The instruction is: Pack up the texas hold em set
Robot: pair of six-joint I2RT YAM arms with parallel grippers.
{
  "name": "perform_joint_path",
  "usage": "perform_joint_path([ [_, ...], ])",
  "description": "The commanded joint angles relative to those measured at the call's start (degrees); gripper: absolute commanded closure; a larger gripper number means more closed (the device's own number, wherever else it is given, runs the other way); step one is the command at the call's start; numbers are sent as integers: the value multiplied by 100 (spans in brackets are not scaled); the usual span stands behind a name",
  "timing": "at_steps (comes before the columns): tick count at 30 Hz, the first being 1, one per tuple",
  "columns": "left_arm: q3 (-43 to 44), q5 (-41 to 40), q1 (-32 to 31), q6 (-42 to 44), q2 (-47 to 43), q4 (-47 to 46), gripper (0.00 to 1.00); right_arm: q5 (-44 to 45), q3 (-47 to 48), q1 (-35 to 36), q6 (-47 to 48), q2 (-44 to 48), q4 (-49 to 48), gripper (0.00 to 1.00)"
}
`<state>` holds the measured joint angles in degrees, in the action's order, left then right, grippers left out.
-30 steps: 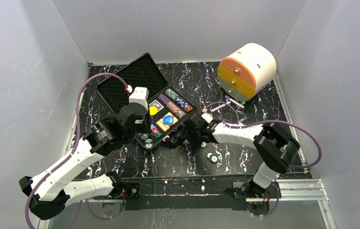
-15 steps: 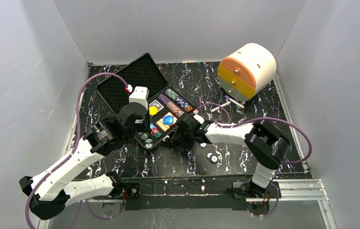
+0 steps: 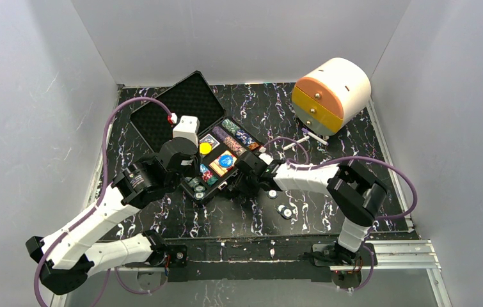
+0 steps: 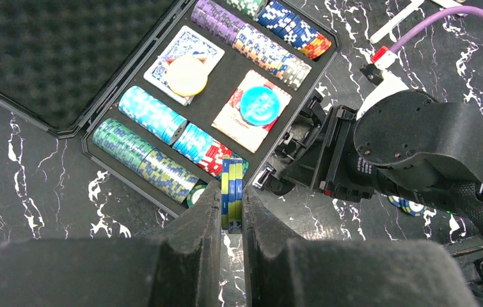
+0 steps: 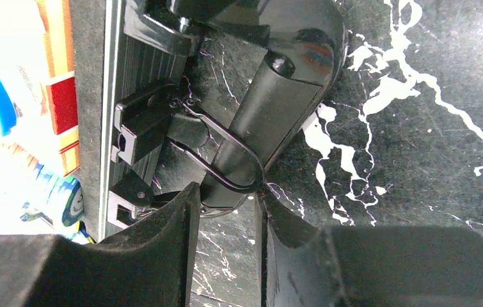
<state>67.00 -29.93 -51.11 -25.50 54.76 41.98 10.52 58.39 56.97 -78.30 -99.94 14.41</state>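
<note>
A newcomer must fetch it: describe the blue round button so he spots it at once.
Find the open black case on the table. In its tray, the blue round button lies on the reddish card deck by the wall with the handle. The only other such disc, on the blue deck nearer the lid, is yellow.

Top camera fixed high behind the rig, looking down over the whole table (image 3: 251,220); left wrist looks down mid-range onto the open case (image 4: 53,57); right wrist sits very close on its handle (image 5: 277,121); all three share the case.
</note>
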Motion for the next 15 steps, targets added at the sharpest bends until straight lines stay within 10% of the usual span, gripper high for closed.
perform_joint_path([
  [1,101,-214,14,88,-46,-40,100,784,37,-360,483,61,164,90],
  [15,85,-210,14,115,185,-147,100,390,-11,-1476,2139,540,-238,99],
])
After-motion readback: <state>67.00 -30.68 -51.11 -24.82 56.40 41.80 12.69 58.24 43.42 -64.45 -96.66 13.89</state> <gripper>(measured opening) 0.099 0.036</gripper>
